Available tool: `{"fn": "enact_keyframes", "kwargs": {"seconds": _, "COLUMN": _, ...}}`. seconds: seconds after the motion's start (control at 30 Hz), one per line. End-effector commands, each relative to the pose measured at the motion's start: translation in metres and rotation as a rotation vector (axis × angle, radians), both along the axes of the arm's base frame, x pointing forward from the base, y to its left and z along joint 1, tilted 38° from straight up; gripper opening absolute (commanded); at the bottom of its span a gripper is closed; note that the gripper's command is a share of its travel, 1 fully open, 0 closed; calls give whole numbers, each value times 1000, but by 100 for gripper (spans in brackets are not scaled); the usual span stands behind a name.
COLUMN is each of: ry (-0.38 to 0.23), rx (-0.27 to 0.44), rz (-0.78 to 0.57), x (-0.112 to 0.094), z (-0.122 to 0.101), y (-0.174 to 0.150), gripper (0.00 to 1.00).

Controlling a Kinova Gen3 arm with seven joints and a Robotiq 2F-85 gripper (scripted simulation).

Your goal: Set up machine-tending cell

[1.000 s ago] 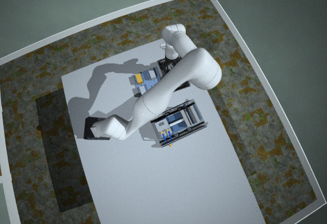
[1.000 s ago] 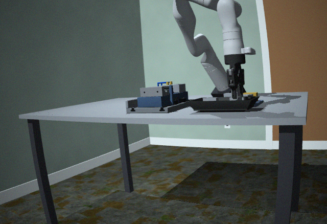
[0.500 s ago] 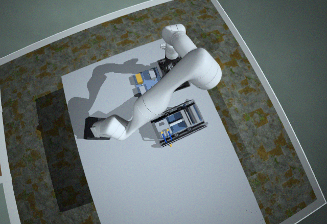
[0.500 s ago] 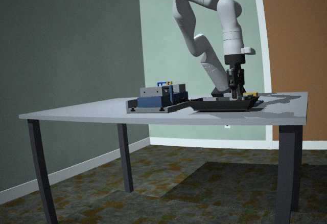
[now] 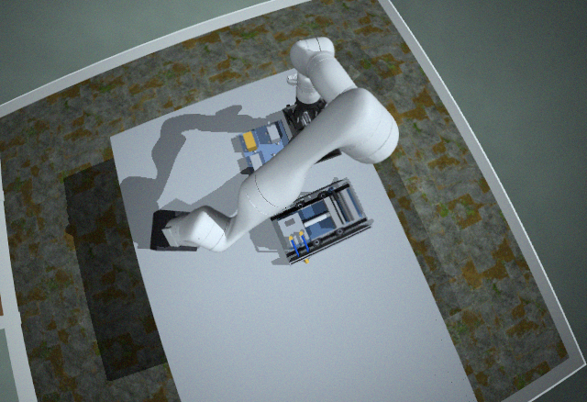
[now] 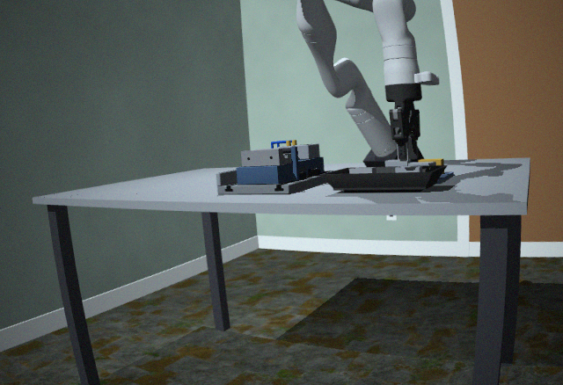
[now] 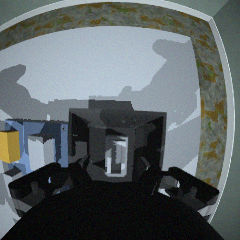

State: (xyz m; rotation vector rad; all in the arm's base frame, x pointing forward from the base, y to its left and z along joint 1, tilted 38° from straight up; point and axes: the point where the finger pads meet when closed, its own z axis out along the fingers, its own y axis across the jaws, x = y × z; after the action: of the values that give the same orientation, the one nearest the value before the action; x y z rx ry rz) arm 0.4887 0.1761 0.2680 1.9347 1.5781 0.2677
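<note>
The gripper (image 7: 116, 172) is being held open, gripping nothing, directly over the outfeed tray (image 7: 80, 125). A finished part (image 7: 116, 157) is lying on the tray's floor. Beside that tray, a brass blank (image 7: 9, 146) is resting on the infeed plate (image 7: 47, 132).

The top camera hangs high up and looks almost straight down at the whole table (image 5: 293, 321) and the floor around it. The exterior camera sits low and far off to the side, looking across the table's edge (image 6: 273, 206) at the walls behind. The wrist camera rides on the arm and looks down, very close, into the dark outfeed tray (image 7: 80, 127). All three see the tray.
</note>
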Motion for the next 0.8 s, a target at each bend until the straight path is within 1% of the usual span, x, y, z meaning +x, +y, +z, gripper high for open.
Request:
{"fn": "enact_keyframes", "kwargs": {"seconds": 0.0, "ry": -8, "rx": 6, "rz": 5, "x": -3, "z": 9, "y": 5, "gripper": 67}}
{"fn": "enact_keyframes", "kwargs": {"seconds": 0.47, "ry": -8, "rx": 6, "rz": 5, "x": -45, "z": 71, "y": 31, "gripper": 67}}
{"fn": "enact_keyframes", "kwargs": {"seconds": 0.53, "ry": -8, "rx": 6, "rz": 5, "x": -45, "z": 71, "y": 31, "gripper": 67}}
{"fn": "enact_keyframes", "kwargs": {"seconds": 0.77, "ry": -8, "rx": 6, "rz": 5, "x": -59, "z": 93, "y": 40, "gripper": 67}}
